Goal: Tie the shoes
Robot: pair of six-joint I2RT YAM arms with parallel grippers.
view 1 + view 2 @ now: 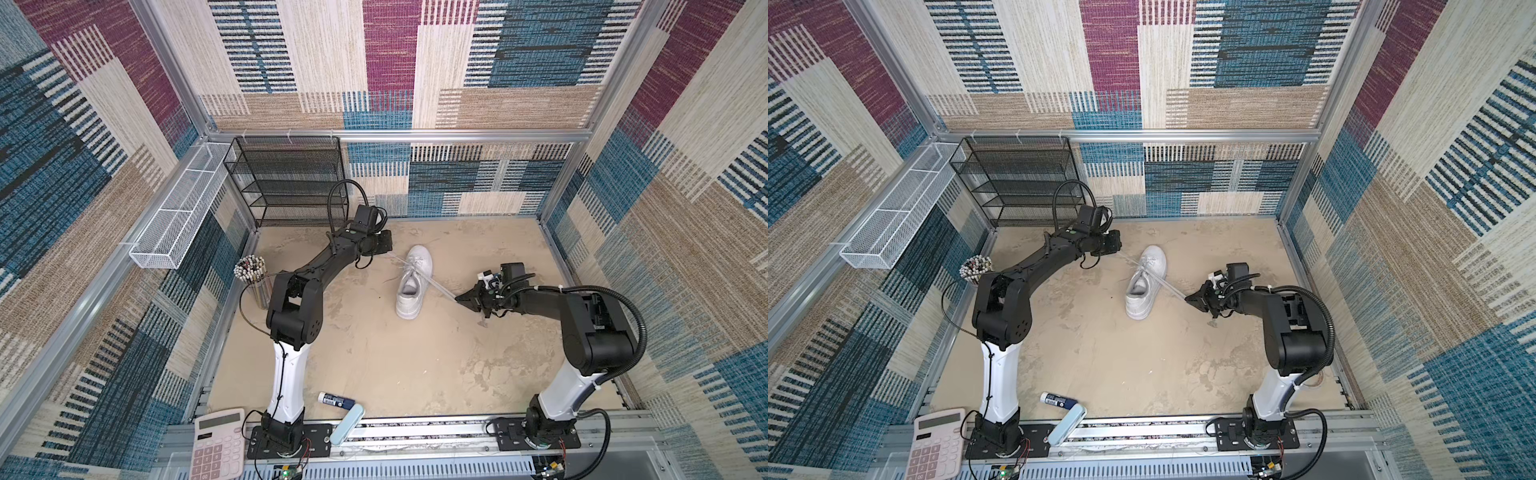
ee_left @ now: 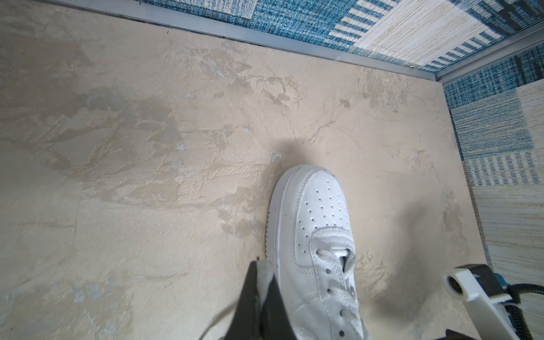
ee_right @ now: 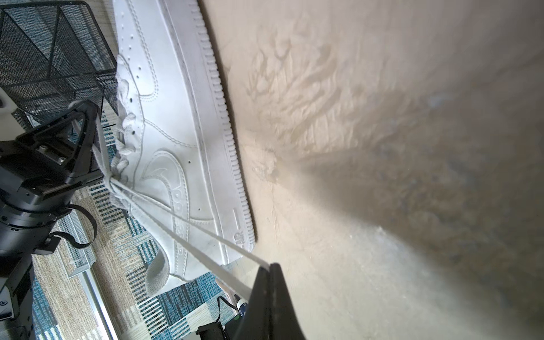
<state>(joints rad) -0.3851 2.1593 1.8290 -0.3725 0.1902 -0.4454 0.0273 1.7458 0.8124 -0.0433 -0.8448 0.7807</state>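
A single white sneaker (image 1: 413, 282) (image 1: 1144, 282) lies on the tan floor, toe toward the back wall. In both top views my left gripper (image 1: 388, 249) (image 1: 1119, 251) hovers just behind and left of the toe, shut on one white lace. My right gripper (image 1: 457, 298) (image 1: 1187, 297) sits to the shoe's right, shut on the other lace (image 1: 436, 286), which runs taut as two strands. In the right wrist view both strands (image 3: 206, 235) stretch from a crossing over the tongue to my right gripper (image 3: 269, 266). The left wrist view shows the toe (image 2: 318, 220) beside my shut left gripper (image 2: 263, 272).
A black mesh rack (image 1: 286, 178) stands at the back left, with a white wire basket (image 1: 178, 216) on the left wall. A pencil cup (image 1: 253, 274) stands by the left arm. A calculator (image 1: 218, 442), a blue tube (image 1: 336, 400) and a pale case (image 1: 347, 426) lie at the front.
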